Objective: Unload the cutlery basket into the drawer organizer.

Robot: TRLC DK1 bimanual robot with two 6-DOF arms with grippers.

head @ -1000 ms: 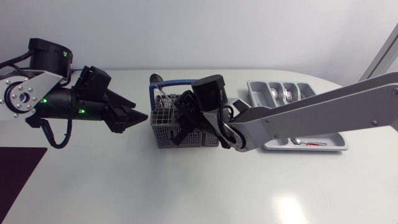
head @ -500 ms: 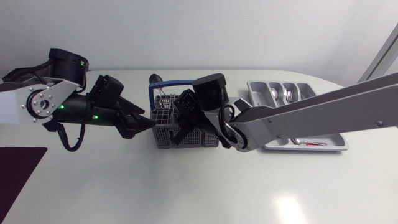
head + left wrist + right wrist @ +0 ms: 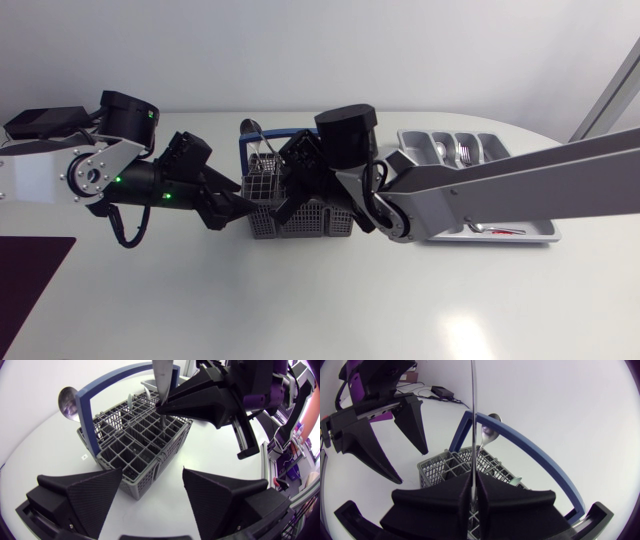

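Note:
The grey cutlery basket (image 3: 310, 218) with a blue handle (image 3: 262, 137) stands mid-table; a spoon (image 3: 250, 128) sticks up at its far left corner. My right gripper (image 3: 290, 193) hangs over the basket, shut on a thin silver piece of cutlery (image 3: 473, 420), likely a knife (image 3: 162, 380), upright with its lower end in the cells. My left gripper (image 3: 240, 206) is open, its fingertips at the basket's left end (image 3: 135, 467). In the left wrist view the right gripper (image 3: 162, 406) is just beyond the basket. The grey drawer organizer (image 3: 540, 238) lies to the right, partly hidden by my right arm.
Several forks and spoons lie in the organizer's far compartments (image 3: 462, 150), and a small red-marked item (image 3: 505, 231) in its long near one. A dark purple mat (image 3: 30, 275) covers the table's front left corner.
My left arm has swung right, bringing its open gripper up to the basket's left end. My right gripper stays shut on the cutlery and has shifted slightly over the basket.

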